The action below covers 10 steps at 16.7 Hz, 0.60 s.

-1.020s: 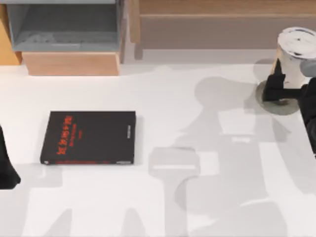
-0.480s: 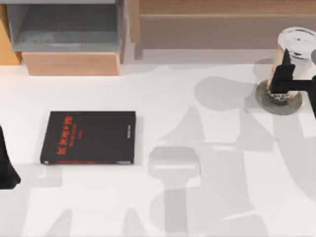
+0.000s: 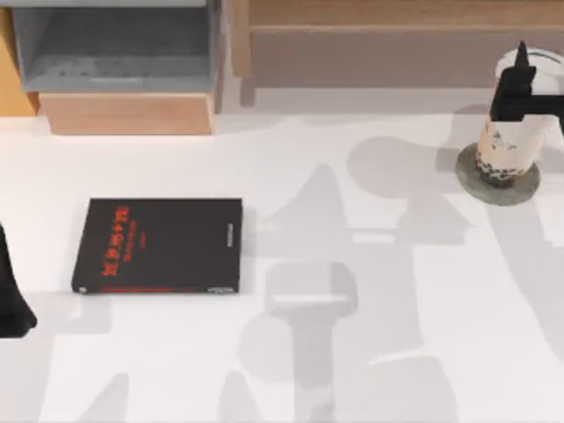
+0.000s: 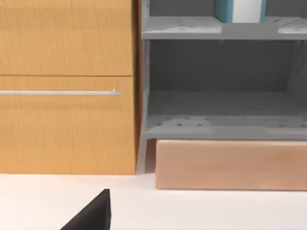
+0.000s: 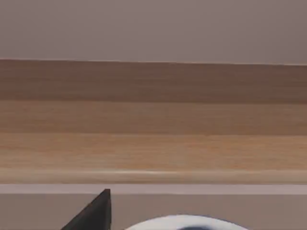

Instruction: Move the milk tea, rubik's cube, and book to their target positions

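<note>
The milk tea (image 3: 509, 141), a clear cup of beige tea with dark pearls and a white lid, stands upright on a flat grey disc (image 3: 480, 187) at the table's far right. My right gripper (image 3: 529, 92) hovers open above the cup's lid, holding nothing; the right wrist view shows one fingertip (image 5: 96, 213) and the lid's rim (image 5: 184, 223). The teal book (image 4: 240, 10) stands on the upper level of the grey shelf in the left wrist view. The rubik's cube is out of view. My left gripper (image 3: 11, 300) sits parked at the table's left edge, open.
A black book with red lettering (image 3: 159, 245) lies flat left of the table's centre. A grey shelf unit on a wooden base (image 3: 123, 113) stands at the back left, and a long wooden box (image 3: 370, 53) runs along the back.
My right gripper has let go of the milk tea and risen from the cup's side to above its lid. The cup stays on the grey disc. The left arm has not moved.
</note>
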Each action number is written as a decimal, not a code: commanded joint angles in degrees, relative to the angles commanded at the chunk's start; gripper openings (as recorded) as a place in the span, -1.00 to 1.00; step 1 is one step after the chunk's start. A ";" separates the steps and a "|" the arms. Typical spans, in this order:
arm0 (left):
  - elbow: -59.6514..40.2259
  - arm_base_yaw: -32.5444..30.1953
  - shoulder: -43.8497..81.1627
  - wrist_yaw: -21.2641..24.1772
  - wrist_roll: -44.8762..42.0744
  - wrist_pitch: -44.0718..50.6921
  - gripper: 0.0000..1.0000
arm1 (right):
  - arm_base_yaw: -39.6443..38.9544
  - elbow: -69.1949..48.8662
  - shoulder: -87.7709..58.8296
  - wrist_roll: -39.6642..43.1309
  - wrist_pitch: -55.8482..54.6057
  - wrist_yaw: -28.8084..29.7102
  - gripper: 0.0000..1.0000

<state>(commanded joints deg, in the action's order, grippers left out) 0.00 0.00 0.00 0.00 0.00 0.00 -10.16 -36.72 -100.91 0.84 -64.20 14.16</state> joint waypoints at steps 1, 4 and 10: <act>0.00 0.00 0.00 0.00 0.00 0.00 1.00 | 1.24 -3.20 -0.14 0.60 3.59 -0.41 1.00; 0.00 0.00 0.00 0.00 0.00 0.00 1.00 | 6.25 -14.57 -1.38 2.74 17.94 -1.87 1.00; 0.00 0.00 0.00 0.00 0.00 0.00 1.00 | 19.17 -39.05 -5.19 7.40 60.31 -5.76 1.00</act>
<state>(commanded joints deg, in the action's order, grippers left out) 0.00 0.00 0.00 0.00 0.00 0.00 9.01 -75.77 -106.10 8.24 -3.88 8.40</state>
